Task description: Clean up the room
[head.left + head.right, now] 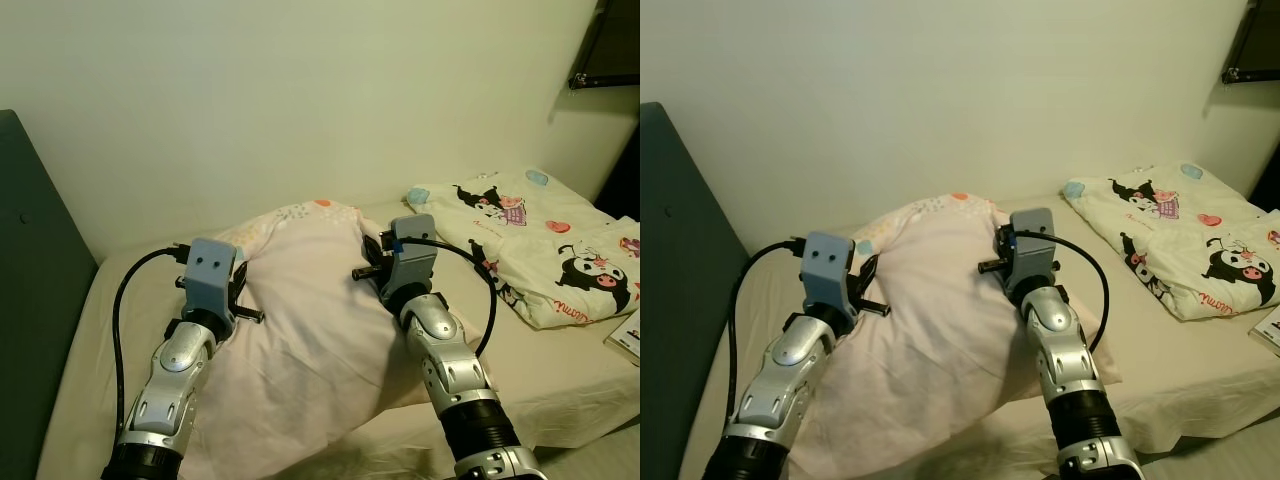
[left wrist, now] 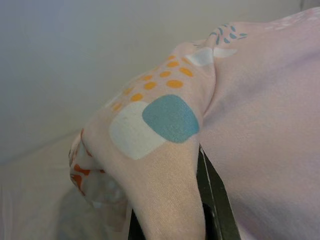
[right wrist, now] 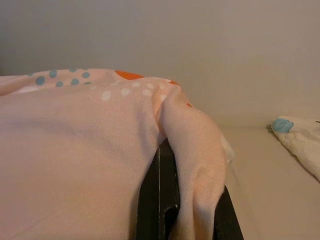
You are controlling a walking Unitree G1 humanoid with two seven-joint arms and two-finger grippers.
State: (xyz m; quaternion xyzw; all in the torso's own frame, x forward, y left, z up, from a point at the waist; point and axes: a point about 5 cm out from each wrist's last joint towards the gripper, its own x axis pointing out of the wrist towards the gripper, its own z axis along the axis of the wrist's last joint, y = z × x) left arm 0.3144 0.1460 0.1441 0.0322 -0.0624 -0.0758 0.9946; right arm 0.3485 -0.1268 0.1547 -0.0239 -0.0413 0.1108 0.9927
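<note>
Both arms are stretched out over the bed [image 1: 560, 375], and each claw has a grip on the pale pink pillow [image 1: 310, 330] lying near the headboard end by the cream wall [image 1: 300, 90]. The left claw [image 2: 170, 220] is pinching a bunched corner of the pillowcase, the bit with orange dots and a teal and white blob, with black fingers [image 2: 215, 200] on either side of the fold. The right claw [image 3: 182, 210] is doing the same on the pillow's other side, clamped on a ridge of pink fabric. Off to the robot's right, well apart from the pillow, a cartoon-print blanket [image 1: 540, 240] lies folded on the mattress. The dark headboard [image 1: 30, 290] runs along the left.
</note>
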